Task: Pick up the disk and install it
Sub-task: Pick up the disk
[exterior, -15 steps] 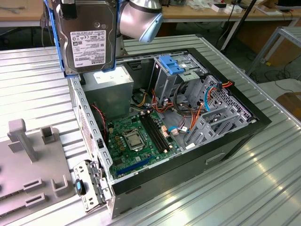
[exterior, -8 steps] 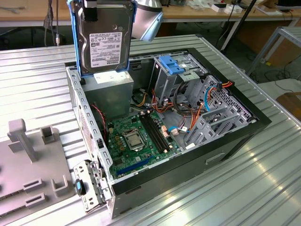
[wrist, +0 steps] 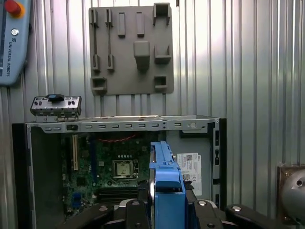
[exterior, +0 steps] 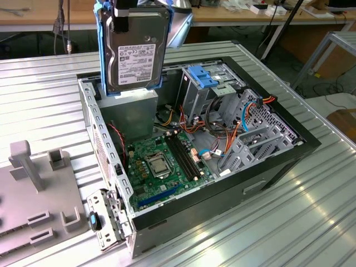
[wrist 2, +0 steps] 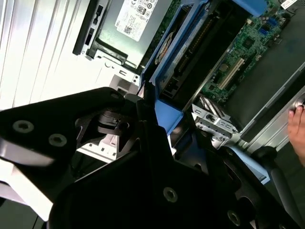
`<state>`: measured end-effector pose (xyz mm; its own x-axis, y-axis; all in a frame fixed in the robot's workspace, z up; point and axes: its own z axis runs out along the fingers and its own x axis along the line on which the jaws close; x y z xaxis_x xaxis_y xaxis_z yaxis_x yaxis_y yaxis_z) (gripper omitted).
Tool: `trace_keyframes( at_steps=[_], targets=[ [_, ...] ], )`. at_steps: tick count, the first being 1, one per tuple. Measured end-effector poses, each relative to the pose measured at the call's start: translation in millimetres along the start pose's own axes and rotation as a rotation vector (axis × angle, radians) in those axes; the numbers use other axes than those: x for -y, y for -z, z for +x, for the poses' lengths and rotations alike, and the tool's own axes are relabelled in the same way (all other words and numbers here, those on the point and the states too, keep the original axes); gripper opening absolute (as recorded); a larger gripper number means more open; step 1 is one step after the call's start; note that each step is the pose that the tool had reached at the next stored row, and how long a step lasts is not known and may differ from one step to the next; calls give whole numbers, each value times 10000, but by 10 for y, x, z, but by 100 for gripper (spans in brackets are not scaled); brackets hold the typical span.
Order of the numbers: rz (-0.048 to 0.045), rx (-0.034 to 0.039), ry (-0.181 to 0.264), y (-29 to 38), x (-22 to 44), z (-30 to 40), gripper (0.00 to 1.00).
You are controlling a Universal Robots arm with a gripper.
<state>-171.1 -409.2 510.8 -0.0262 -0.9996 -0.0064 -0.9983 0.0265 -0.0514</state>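
The disk [exterior: 136,53] hangs upright above the back left corner of the open computer case [exterior: 267,167] in the exterior view. Its white label faces the camera and a blue bracket frames its edges. My gripper [exterior: 123,10] is shut on its top edge. In the first wrist view the disk's blue bracket [wrist: 167,179] stands edge-on between the black fingers [wrist: 141,192], over the motherboard [wrist: 119,167]. The second wrist view shows the disk's dark side [wrist 2: 190,52] and its blue bracket [wrist 2: 167,117] running out from my gripper [wrist 2: 164,121].
A grey power-supply box [exterior: 130,114] sits right under the disk. Drive bays with a blue latch [exterior: 206,78] stand at the case's back. A silver cage [exterior: 105,217] leans on the case's front left corner beside a grey fixture plate [exterior: 33,200]. A person's hand [wrist 2: 298,124] shows by the case.
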Motion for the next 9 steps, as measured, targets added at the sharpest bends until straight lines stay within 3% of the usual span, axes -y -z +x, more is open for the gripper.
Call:
trace_keyframes(
  at_steps=[7, 9],
  targets=[
    [1, -7, 0, -37, 69, 160, 37],
    [0, -9, 0, -62, 207, 170, 37]
  ],
)
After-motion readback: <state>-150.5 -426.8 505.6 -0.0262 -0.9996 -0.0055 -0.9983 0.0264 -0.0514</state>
